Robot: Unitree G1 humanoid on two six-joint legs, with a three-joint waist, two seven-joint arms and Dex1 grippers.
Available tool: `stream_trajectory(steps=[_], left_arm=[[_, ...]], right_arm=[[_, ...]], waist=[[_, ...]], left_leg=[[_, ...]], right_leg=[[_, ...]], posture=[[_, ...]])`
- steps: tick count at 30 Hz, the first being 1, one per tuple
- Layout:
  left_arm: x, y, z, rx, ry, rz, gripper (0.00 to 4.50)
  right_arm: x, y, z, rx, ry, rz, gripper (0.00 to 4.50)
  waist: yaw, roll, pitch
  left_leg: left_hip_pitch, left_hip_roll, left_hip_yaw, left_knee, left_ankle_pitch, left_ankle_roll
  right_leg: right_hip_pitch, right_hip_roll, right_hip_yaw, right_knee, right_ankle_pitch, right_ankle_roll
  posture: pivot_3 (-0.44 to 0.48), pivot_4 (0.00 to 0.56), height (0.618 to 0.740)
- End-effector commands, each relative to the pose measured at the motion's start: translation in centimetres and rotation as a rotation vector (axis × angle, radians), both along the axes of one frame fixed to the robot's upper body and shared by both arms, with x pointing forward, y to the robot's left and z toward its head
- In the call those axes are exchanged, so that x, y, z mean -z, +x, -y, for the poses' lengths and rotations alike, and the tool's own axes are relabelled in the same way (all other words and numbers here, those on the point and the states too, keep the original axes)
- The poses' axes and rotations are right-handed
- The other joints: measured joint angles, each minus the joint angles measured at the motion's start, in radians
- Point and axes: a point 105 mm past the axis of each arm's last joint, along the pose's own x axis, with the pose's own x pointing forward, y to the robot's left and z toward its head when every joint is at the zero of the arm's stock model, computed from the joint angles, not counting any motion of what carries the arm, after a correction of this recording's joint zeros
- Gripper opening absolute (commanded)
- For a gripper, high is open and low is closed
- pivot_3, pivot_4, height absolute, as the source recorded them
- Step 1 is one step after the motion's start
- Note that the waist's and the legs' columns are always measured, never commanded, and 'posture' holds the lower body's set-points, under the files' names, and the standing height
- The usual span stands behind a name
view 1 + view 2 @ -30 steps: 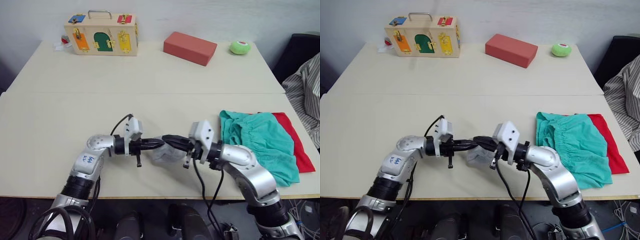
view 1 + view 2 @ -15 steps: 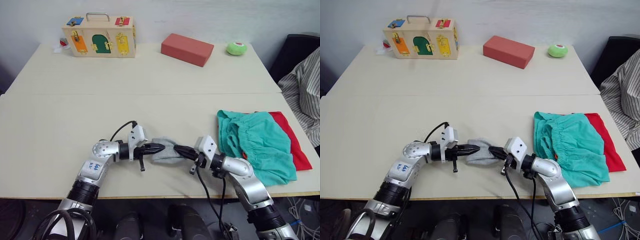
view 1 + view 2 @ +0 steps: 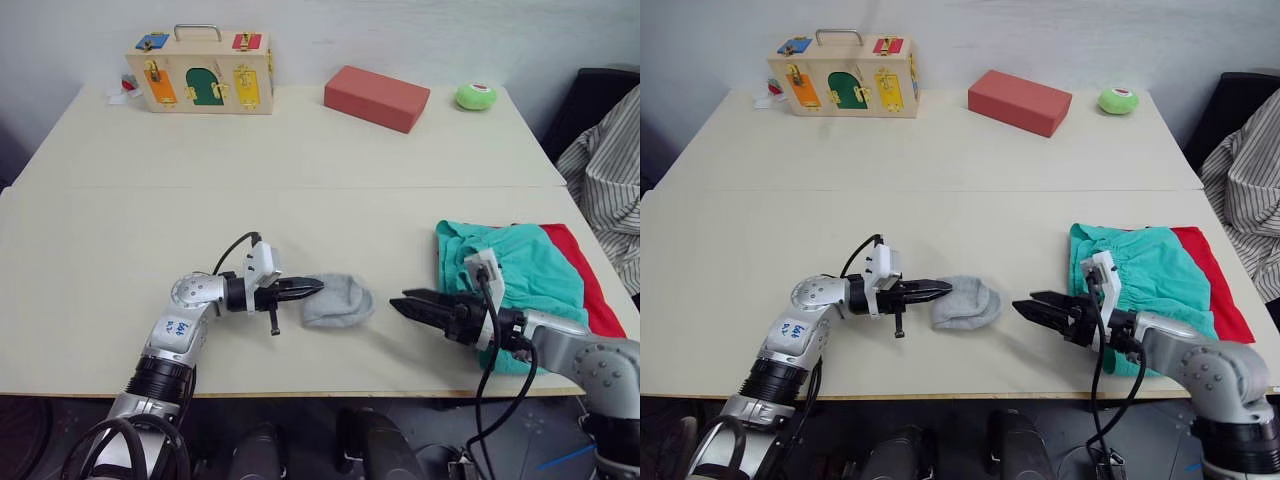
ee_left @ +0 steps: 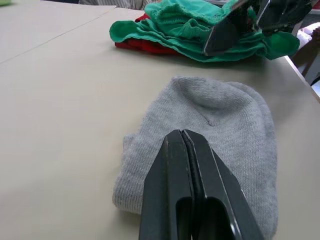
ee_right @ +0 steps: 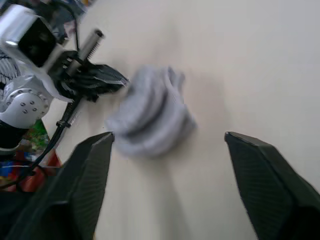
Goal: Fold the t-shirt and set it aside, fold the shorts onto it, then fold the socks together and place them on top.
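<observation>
Item: grey socks [image 3: 337, 300], folded, lying on the table [image 3: 300, 170] near its front edge.

We are keeping our left gripper [image 3: 312, 288] low over the table, fingers pressed together, tips touching the socks' left edge; whether cloth is pinched we cannot tell. We are holding our right gripper [image 3: 405, 303] apart from the socks to their right, fingers spread wide with nothing between them. The teal shorts [image 3: 510, 275] are resting on the red t-shirt [image 3: 585, 280] at the right edge.
</observation>
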Motion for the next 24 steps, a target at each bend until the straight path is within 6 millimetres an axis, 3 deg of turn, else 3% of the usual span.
stream_trajectory(steps=[1,7,12,19,22,24], left_arm=[[0.0,0.2,-0.1,0.023,0.04,0.039,0.0],[0.9,0.3,-0.1,0.016,0.071,0.037,0.0],[1.5,0.4,-0.2,0.004,0.092,0.037,0.0],[1.6,0.4,-0.2,-0.013,0.094,0.04,0.0],[1.6,0.4,-0.2,-0.015,0.093,0.041,0.0],[1.7,0.5,-0.2,-0.016,0.094,0.041,0.0]], right_arm=[[0.0,-0.2,-1.0,-0.014,0.087,-0.141,4.49],[0.5,-0.7,-4.8,-0.089,0.161,-0.3,4.49],[0.3,0.0,-7.7,-0.082,0.217,-0.351,4.49],[1.0,2.1,-9.2,-0.008,0.208,-0.338,4.49],[1.4,2.8,-9.3,0.029,0.204,-0.328,3.89],[1.4,2.7,-9.5,0.024,0.202,-0.323,3.22]], waist=[[0.0,0.0,0.0],[-0.001,0.0,0.0],[-0.002,0.0,0.0],[-0.002,0.0,0.0],[-0.003,0.0,0.0],[-0.003,0.0,0.0]], left_leg=[[0.0,0.0,0.0,0.0,0.0,0.0],[-0.001,0.0,0.0,0.0,0.0,0.0],[-0.003,0.0,0.001,0.0,0.0,0.001],[-0.003,0.0,0.001,0.0,0.0,0.001],[-0.003,0.0,0.001,0.0,0.0,0.001],[-0.002,0.0,0.001,0.0,0.0,0.001]], right_leg=[[0.0,0.0,0.0,0.0,0.0,0.0],[-0.001,0.001,0.0,0.0,0.0,0.0],[-0.001,0.001,0.0,-0.003,0.001,0.003],[-0.001,0.001,0.001,-0.003,0.002,0.003],[-0.001,0.0,0.001,-0.003,0.002,0.003],[-0.001,0.001,0.001,-0.003,0.002,0.003]], posture=[[0.0,0.15,0.74],[0.0,0.15,0.74],[0.0,0.15,0.74],[0.0,0.15,0.74],[0.0,0.15,0.74],[0.0,0.15,0.74]])
